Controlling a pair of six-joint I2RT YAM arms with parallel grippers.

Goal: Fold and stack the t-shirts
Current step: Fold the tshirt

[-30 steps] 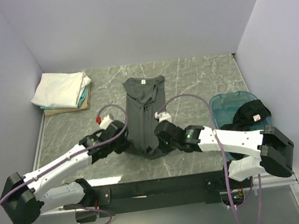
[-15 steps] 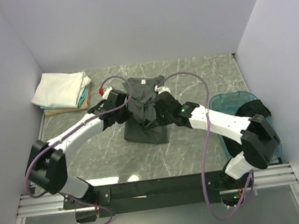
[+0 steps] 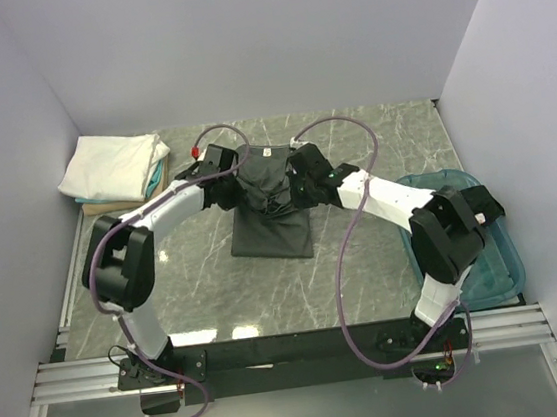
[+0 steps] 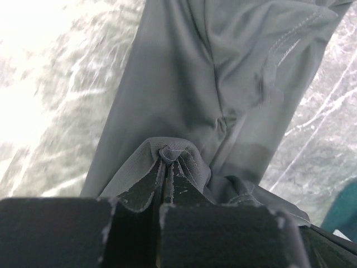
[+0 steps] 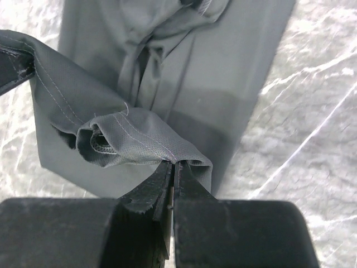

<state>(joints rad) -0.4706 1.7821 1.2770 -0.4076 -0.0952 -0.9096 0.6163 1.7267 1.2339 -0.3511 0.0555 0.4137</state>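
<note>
Now: left claw (image 4: pixel 165 162) and right claw (image 5: pixel 173 164) both clamped tight on folds of the grey t-shirt (image 3: pixel 273 231). Cloth looks soft, light and droopy. The stitched hem is likely the surest hold.

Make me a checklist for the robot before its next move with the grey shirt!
1. Left gripper pinching the grey t-shirt by its hem: ok.
2. Right gripper pinching the hem: ok.
3. Hem up near the neck label: not ok.
4. Cloth between the grippers smooth: not ok, bunched.
5. Side edges lined up: cannot tell, partly hidden.
6. Top of the white t-shirt at far left bare: ok.
</note>
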